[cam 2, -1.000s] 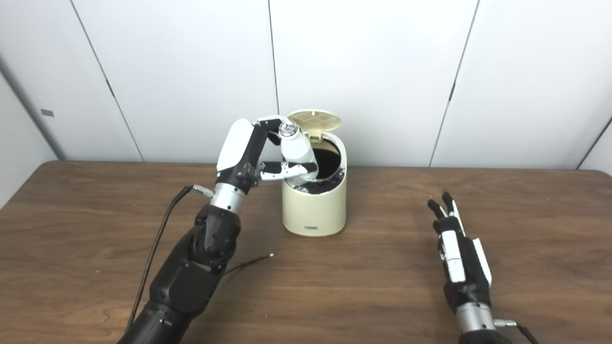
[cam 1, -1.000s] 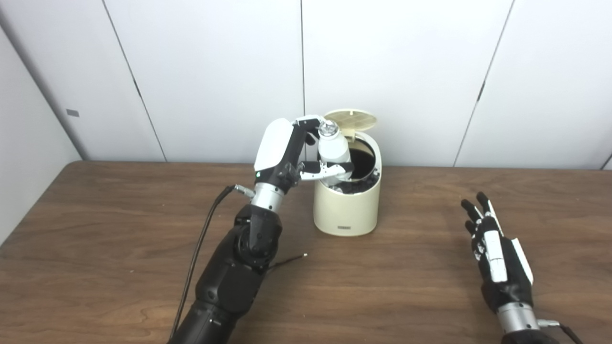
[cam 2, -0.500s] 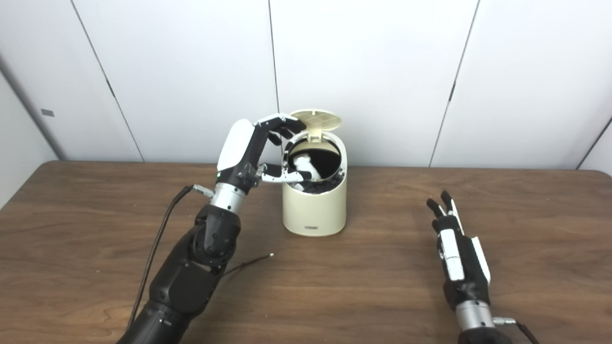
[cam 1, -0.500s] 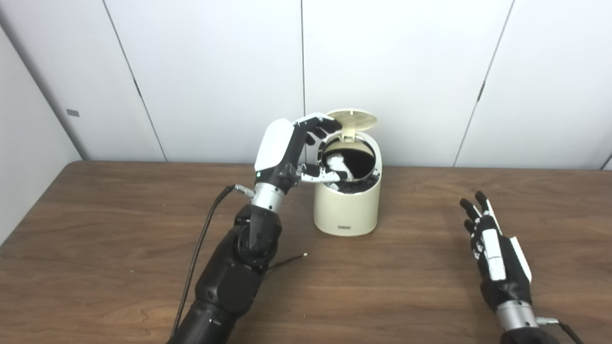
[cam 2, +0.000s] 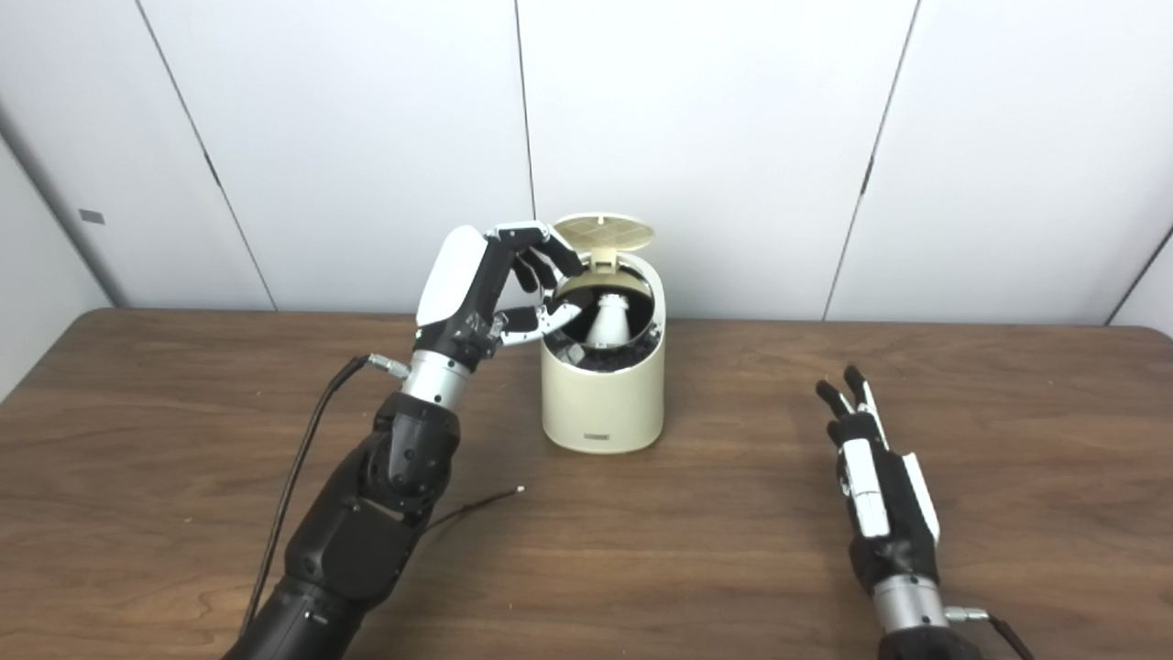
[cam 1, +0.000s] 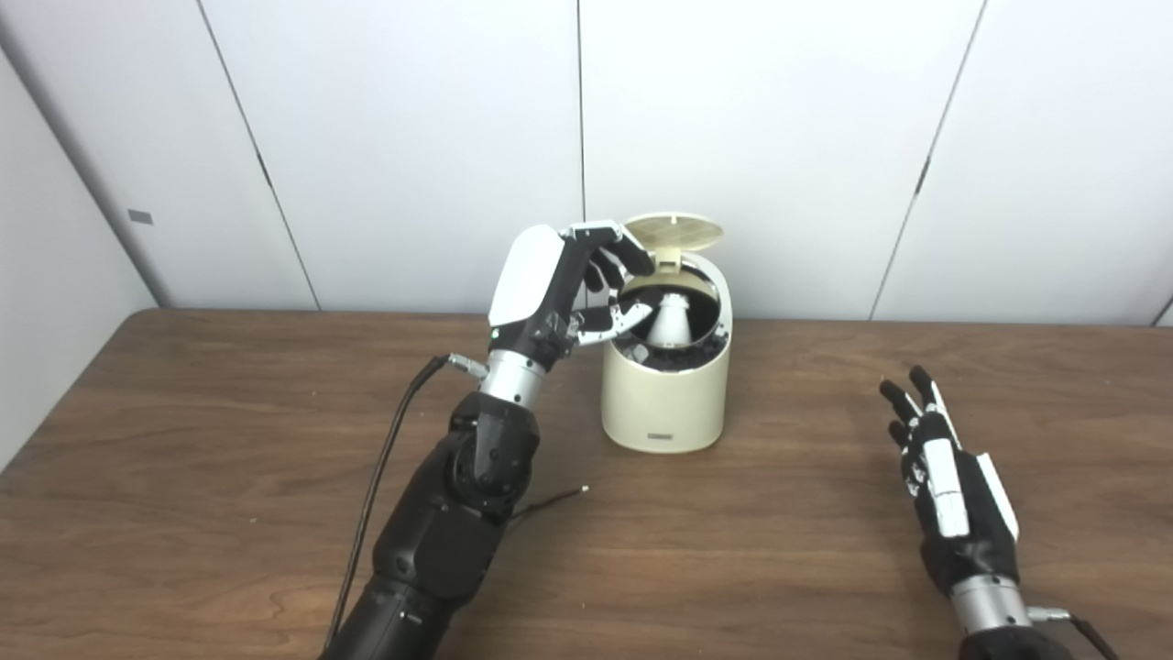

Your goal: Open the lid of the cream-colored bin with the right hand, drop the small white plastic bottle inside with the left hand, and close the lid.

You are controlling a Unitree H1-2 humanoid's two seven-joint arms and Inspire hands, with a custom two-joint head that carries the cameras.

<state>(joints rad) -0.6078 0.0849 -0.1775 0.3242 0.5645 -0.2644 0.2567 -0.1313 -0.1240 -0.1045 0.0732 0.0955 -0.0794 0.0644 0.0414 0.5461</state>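
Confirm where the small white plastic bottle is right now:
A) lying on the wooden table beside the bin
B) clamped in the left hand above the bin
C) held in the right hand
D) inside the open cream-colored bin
D: the small white plastic bottle sits inside the cream-colored bin, whose lid is up, while the left hand beside the rim holds nothing.

Both arms are glossy black with silver metal wrist cuffs, the left hand [cam 1: 568, 293] has a white back shell and black fingers, the right hand [cam 1: 948, 500] is black with white strips, and a black cable [cam 1: 380, 486] trails from the left wrist.
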